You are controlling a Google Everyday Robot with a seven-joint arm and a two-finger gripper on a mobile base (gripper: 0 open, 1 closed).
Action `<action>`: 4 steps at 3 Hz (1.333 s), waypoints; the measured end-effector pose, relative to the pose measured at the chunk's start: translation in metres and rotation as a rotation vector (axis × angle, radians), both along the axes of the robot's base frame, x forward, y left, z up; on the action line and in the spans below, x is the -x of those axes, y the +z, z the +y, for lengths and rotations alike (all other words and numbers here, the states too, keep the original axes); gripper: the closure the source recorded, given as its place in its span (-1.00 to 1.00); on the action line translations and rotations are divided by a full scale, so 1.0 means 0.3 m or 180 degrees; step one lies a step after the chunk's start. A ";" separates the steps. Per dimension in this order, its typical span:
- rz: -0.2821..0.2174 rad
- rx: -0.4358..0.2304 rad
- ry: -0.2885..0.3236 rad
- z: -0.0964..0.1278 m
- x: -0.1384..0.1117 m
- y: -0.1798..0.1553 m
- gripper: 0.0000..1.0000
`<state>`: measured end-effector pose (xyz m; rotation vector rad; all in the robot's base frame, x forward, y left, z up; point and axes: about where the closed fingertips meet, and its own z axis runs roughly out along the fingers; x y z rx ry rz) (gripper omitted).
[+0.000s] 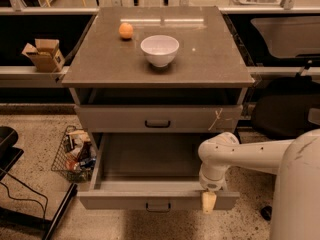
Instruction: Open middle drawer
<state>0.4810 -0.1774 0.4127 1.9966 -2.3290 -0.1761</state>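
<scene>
Gripper (209,202) hangs at the front edge of the middle drawer (115,200)
It is right of the black handle (158,207); open or closed, I cannot tell. The drawer sticks far out below the top drawer (120,118)
</scene>
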 end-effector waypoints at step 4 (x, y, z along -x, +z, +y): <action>0.0451 -0.0094 -0.0094 0.065 0.308 0.020 0.14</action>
